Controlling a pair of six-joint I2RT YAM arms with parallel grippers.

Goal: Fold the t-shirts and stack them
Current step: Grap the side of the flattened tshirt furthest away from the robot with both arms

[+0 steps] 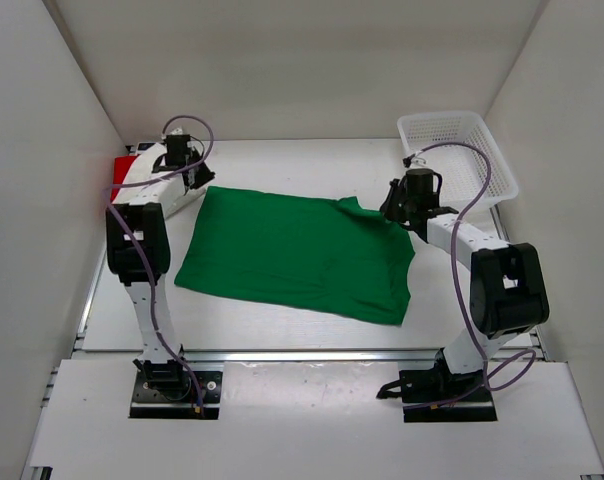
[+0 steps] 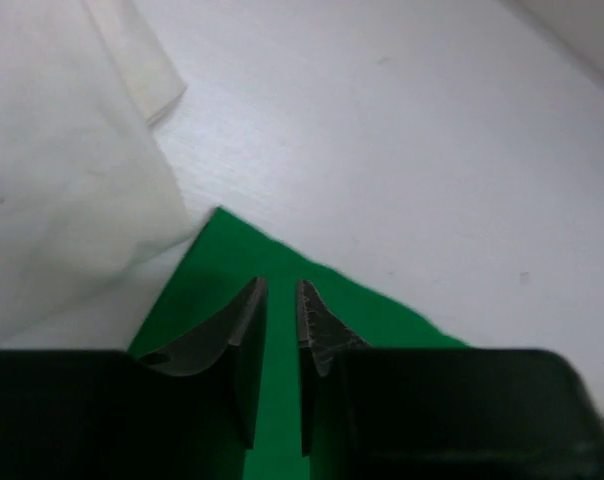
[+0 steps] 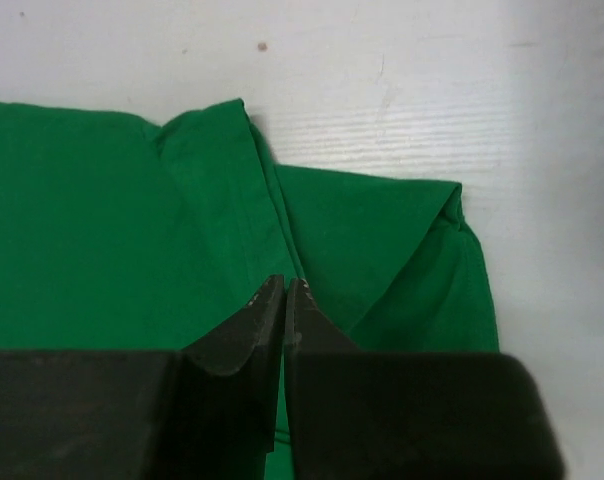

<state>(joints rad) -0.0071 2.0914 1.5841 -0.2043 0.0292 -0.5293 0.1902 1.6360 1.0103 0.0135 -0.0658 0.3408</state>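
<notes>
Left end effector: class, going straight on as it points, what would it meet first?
Probably the green t-shirt, whose corner lies just ahead of the left end effector; depth is unclear. Beyond lies bare table.

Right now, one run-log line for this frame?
green t-shirt: spread out | left hand: slightly open over its corner | right hand: shut at sleeve fold | white t-shirt: beside left hand

No text, label, brand, number or sign can be read on anything in view.

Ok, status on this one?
Left gripper slightly open over green t-shirt corner. Right gripper shut above its folded edge. White t-shirt beside that corner. Nothing blocking.
</notes>
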